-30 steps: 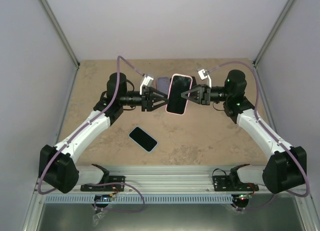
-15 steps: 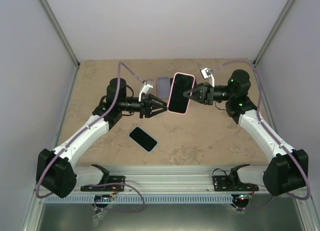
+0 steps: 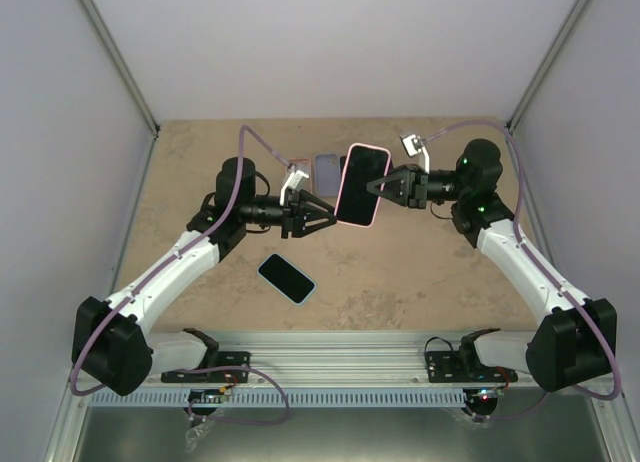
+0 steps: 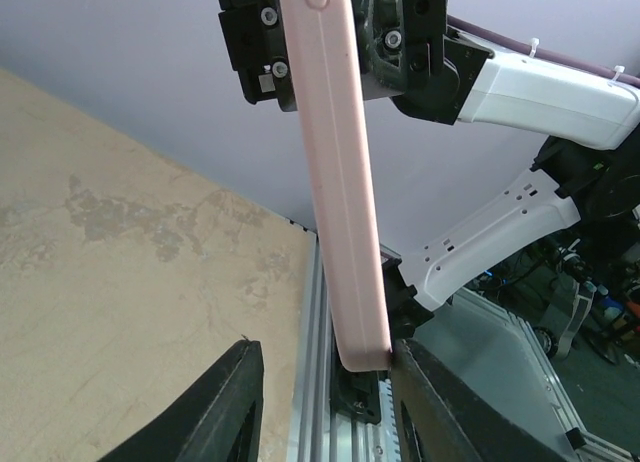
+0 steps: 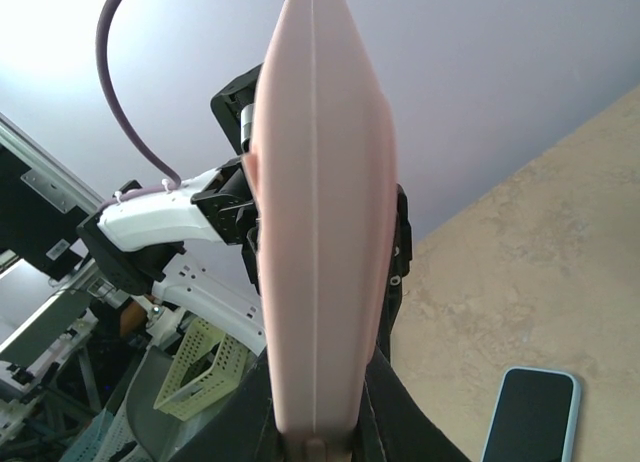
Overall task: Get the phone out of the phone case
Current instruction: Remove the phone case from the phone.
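A phone with a dark screen sits in a pink phone case, held upright in the air over the middle of the table. My right gripper is shut on the case's right long edge; in the right wrist view the pink case fills the space between the fingers. My left gripper is at the case's lower left corner. In the left wrist view its jaws stand open around the bottom end of the case: the right finger touches the case's corner, the left finger is apart from it.
A second phone in a light blue case lies screen-up on the table near the front left, also seen in the right wrist view as the blue-cased phone. A lilac case lies on the table behind the held phone. Grey walls close in three sides.
My left gripper has moved slightly to the front, dropped toward the case's lower corner and narrowed its jaws. The right gripper has shifted the cased phone slightly right and up.
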